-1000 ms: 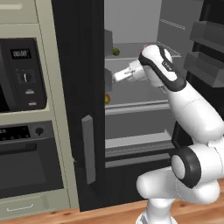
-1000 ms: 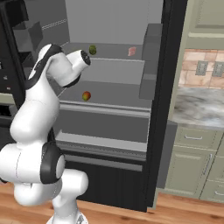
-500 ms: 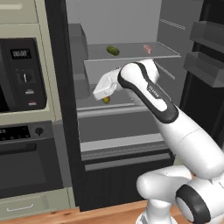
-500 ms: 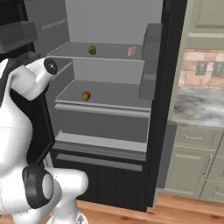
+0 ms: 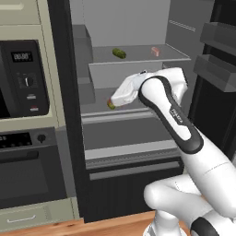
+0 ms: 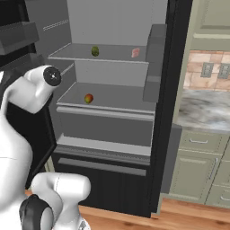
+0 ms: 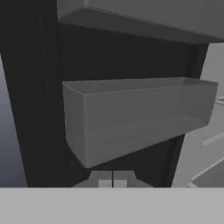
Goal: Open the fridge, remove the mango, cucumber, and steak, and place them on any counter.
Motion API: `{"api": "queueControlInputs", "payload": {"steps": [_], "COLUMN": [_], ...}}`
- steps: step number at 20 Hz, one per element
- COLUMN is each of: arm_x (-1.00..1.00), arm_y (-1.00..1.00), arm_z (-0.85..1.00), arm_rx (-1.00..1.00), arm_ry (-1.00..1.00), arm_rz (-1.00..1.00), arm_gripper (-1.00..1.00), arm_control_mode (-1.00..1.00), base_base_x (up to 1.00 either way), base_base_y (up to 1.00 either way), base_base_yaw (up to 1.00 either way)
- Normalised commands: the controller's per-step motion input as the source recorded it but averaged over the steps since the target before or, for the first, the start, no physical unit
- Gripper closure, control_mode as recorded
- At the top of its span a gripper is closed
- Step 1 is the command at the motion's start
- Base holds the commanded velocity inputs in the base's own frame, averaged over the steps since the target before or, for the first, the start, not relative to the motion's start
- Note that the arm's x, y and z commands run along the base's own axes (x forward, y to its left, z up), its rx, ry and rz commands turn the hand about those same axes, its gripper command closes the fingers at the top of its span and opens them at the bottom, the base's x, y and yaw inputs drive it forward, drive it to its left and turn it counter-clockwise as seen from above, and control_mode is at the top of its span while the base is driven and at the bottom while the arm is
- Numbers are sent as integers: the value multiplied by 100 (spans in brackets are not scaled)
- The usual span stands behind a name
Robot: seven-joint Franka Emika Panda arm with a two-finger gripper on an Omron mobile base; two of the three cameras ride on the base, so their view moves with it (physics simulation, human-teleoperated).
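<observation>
Right now the gripper (image 5: 112, 99) sits with its fingers pressed together on nothing, out in front of the open fridge (image 6: 108, 134) and aimed, in the hand view, at a grey door bin (image 7: 131, 116) at about 12 o'clock rather than at any food. That is the first hazard: a hand pinched shut cannot take anything, and pushed forward as it is it would nudge the door bin instead of reaching the fruit.

Away from where the fingertips point, the mango (image 6: 89, 98) lies on the middle shelf (image 6: 117, 96), at roughly 9 o'clock on it in the right base view. Being round, it would likely roll toward the back wall at a glancing touch. The forearm also lies close to the shelf's front edge, so a careless swing could scrape it.

Further in, on the upper shelf (image 6: 112, 53), the cucumber (image 6: 95, 51) lies at 10 o'clock and the steak (image 6: 135, 52) at 2 o'clock, well apart.

Off at 3 o'clock is the counter (image 6: 204, 112), beyond the open door edge, which the loaded arm must clear.
</observation>
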Motion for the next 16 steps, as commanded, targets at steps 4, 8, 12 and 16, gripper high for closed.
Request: {"api": "queueControlInputs", "payload": {"steps": [4,8,12,16], "arm_x": [-21,-27,-14,-10], "arm_y": [-77,-96,-96,-71], "arm_z": [0,21,57,74], "arm_rx": [0,-2,-5,-1], "arm_ry": [9,0,3,25], "arm_rz": [-24,-46,-56,-53], "arm_gripper": [100,100,100,100], "arm_control_mode": [-100,-100,-100,-100], "base_base_x": [0,0,0,0], "base_base_y": [0,0,0,0], "base_base_yaw": [0,0,0,0]}}
